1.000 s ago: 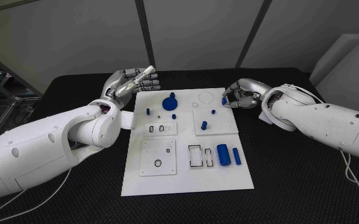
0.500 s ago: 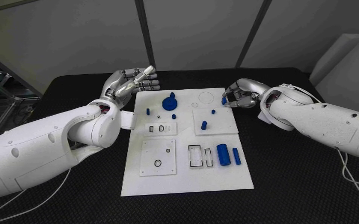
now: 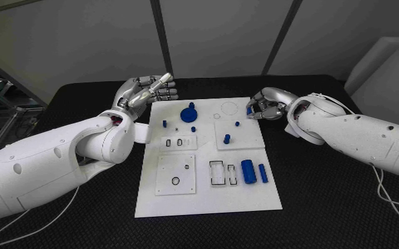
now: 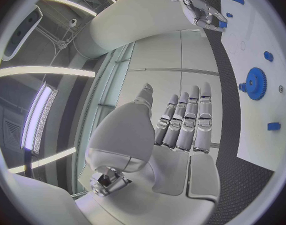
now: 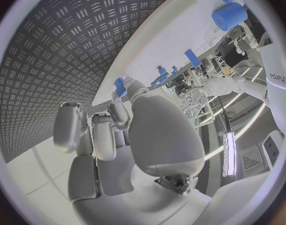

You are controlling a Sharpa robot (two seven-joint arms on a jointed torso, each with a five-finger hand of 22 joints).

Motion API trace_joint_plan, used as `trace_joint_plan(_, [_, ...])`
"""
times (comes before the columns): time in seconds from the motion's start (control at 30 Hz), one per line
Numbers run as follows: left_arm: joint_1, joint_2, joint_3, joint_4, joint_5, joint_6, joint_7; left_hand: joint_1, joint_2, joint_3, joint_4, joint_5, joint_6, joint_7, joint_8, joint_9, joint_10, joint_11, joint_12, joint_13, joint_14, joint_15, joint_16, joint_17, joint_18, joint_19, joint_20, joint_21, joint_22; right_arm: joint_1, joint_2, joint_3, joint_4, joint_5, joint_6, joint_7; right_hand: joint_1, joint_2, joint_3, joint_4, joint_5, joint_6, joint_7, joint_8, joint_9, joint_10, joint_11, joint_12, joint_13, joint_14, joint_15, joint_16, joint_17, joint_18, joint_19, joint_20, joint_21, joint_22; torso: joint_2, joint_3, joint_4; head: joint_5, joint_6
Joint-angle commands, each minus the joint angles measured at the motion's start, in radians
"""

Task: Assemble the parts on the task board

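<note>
The right hand sits at the far right edge of the task board, its fingers curled around a small blue piece pinched at the fingertips. My guess is that the piece still stands on the board and is about to be lifted so it can be set into one of the nearby seats, perhaps the round outline just beside the hand. The right wrist view shows the same piece at the fingertips.

The left hand hovers off the far left corner of the board, fingers straight and close together, holding nothing; it looks parked clear of the work.

Further out on the board, a blue gear stands near the far edge, small blue pegs stand around the middle, and a thick cylinder lies beside a thin rod near the rectangular slots.

The only legible writing is "sharpa", on white casing in the right wrist view.
</note>
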Motion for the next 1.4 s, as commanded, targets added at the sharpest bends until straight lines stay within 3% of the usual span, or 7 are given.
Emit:
trace_joint_plan(0.03, [0.002, 0.000, 0.001, 0.001, -0.003, 0.013, 0.002, 0.007, 0.000, 0.001, -0.004, 0.000, 0.003, 0.032, -0.003, 0.002, 0.001, -0.002, 0.002, 0.001, 0.001, 0.006, -0.006, 0.001, -0.033, 0.001, 0.007, -0.002, -0.002, 0.001, 0.002, 0.001, 0.002, -0.004, 0.007, -0.001, 0.004, 0.004, 0.004, -0.004, -0.007, 0.008, -0.001, 0.004, 0.001, 0.009, 0.000, 0.007, 0.002, 0.080, -0.002, 0.006, 0.159, 0.003, 0.005, 0.001, 0.006, 0.003, 0.000, 0.0002, 0.0001, 0.000, 0.000])
trace_joint_plan(0.6, [0.002, -0.001, 0.001, 0.000, -0.003, 0.014, -0.001, 0.007, 0.000, 0.001, -0.004, 0.000, 0.003, 0.032, -0.003, 0.001, 0.001, -0.002, 0.002, 0.001, 0.001, 0.006, -0.007, 0.001, -0.033, 0.000, 0.007, -0.003, -0.002, 0.001, 0.003, 0.001, -0.002, -0.003, -0.002, -0.012, 0.012, 0.028, 0.020, -0.013, -0.012, 0.069, -0.020, 0.032, 0.009, 0.017, -0.015, 0.008, 0.006, 0.082, -0.013, 0.009, 0.166, 0.002, 0.010, -0.008, 0.010, 0.010, 0.000, 0.0004, 0.0000, -0.001, -0.001])
trace_joint_plan(0.73, [0.002, -0.001, 0.001, 0.000, -0.003, 0.015, -0.002, 0.008, 0.000, 0.001, -0.005, 0.000, 0.003, 0.032, -0.004, 0.001, 0.001, -0.001, 0.002, 0.001, 0.000, 0.006, -0.008, 0.001, -0.033, 0.000, 0.007, -0.003, -0.002, 0.001, 0.002, 0.001, -0.001, 0.007, -0.025, -0.005, 0.020, 0.047, 0.033, -0.019, -0.017, 0.098, -0.033, 0.050, 0.015, 0.024, -0.026, 0.010, 0.010, 0.082, -0.022, 0.010, 0.167, 0.002, 0.012, -0.016, 0.011, 0.013, 0.000, 0.0004, 0.0000, -0.001, 0.000])
trace_joint_plan(0.83, [0.002, -0.001, 0.001, 0.000, -0.003, 0.015, -0.002, 0.008, 0.001, 0.001, -0.005, -0.001, 0.003, 0.032, -0.004, 0.001, 0.000, -0.001, 0.001, 0.001, 0.000, 0.006, -0.009, 0.001, -0.033, 0.000, 0.007, -0.003, -0.002, 0.001, 0.002, 0.001, 0.001, 0.027, -0.052, 0.002, 0.036, 0.071, 0.058, -0.032, -0.063, 0.124, -0.048, 0.069, 0.023, 0.037, -0.039, 0.016, 0.020, 0.084, -0.034, 0.012, 0.172, 0.000, 0.015, -0.026, 0.015, 0.020, 0.000, 0.0009, -0.0005, -0.001, -0.001])
trace_joint_plan(1.17, [0.002, -0.005, 0.001, -0.001, -0.003, 0.015, -0.003, 0.009, 0.001, 0.002, -0.006, -0.002, 0.003, 0.033, -0.004, 0.001, 0.000, -0.001, 0.001, 0.001, 0.000, 0.006, -0.009, 0.001, -0.033, 0.000, 0.007, -0.003, -0.003, 0.001, -0.018, 0.002, 0.050, 0.080, -0.105, -0.030, 0.035, 0.076, 0.068, -0.037, -0.061, 0.129, -0.052, 0.076, 0.028, 0.042, -0.044, 0.017, 0.022, 0.084, -0.038, 0.012, 0.172, -0.001, 0.017, -0.031, 0.016, 0.023, -0.004, 0.0004, -0.0025, 0.003, -0.002])
trace_joint_plan(1.3, [0.002, -0.011, 0.001, 0.000, -0.003, 0.014, -0.004, 0.009, 0.001, 0.002, -0.006, -0.002, 0.003, 0.033, -0.004, 0.001, 0.000, -0.001, 0.001, 0.001, 0.000, 0.006, -0.009, 0.001, -0.033, 0.000, 0.007, -0.003, -0.003, 0.002, -0.032, 0.028, 0.108, 0.084, -0.115, -0.069, 0.033, 0.076, 0.068, -0.036, -0.061, 0.128, -0.052, 0.076, 0.028, 0.042, -0.044, 0.016, 0.023, 0.084, -0.039, 0.012, 0.172, -0.001, 0.017, -0.032, 0.016, 0.022, -0.006, -0.0016, -0.0039, 0.007, -0.002])
trace_joint_plan(1.4, [0.002, -0.014, 0.001, -0.003, -0.003, 0.013, -0.005, 0.012, 0.001, 0.002, -0.008, -0.003, 0.002, 0.032, -0.005, 0.001, 0.000, -0.001, 0.001, 0.000, 0.000, 0.006, -0.011, 0.001, -0.033, 0.000, 0.008, -0.004, -0.003, 0.003, -0.037, 0.039, 0.167, 0.077, -0.118, -0.103, 0.044, 0.080, 0.084, -0.051, -0.060, 0.121, -0.051, 0.077, 0.029, 0.034, -0.044, 0.006, 0.013, 0.084, -0.040, 0.012, 0.172, 0.000, 0.016, -0.035, 0.014, 0.020, -0.008, -0.0037, -0.0049, 0.012, -0.001])
